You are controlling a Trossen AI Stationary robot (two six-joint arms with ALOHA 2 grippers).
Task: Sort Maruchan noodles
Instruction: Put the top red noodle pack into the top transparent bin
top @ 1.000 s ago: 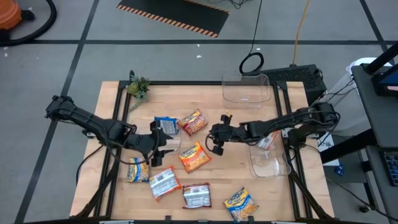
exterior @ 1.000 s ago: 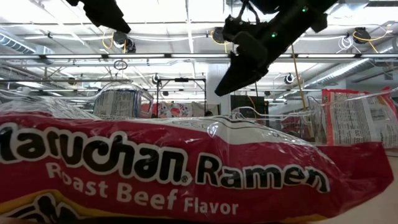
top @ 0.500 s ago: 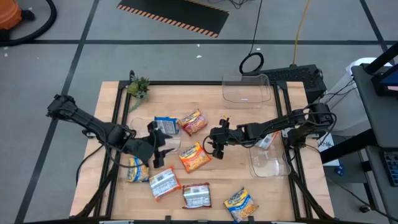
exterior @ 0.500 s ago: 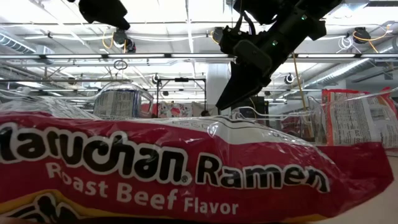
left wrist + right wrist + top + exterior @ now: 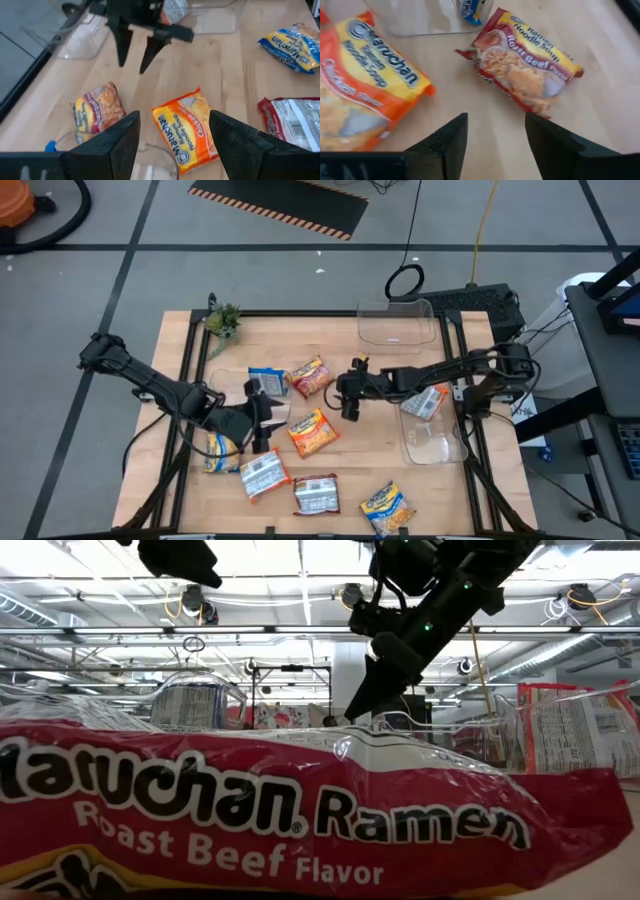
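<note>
My left gripper (image 5: pixel 262 420), fingers spread, hovers just left of the orange chicken packet (image 5: pixel 312 431), whose long axis runs diagonally. My right gripper (image 5: pixel 349 392), also spread, hangs over bare wood between that packet and the tilted roast beef packet (image 5: pixel 309 376), with clear table (image 5: pixel 380 450) around its tips.

Wooden table (image 5: pixel 440 500) at frame centre. Small green plant (image 5: pixel 222 319) at its upper-left corner. Clear plastic bin (image 5: pixel 396 322) at upper right of table; second clear bin (image 5: pixel 432 442) at right edge. Hazard-striped mat (image 5: pixel 280 202) on floor, top centre. Orange vacuum (image 5: pixel 18 198), top-left corner.
</note>
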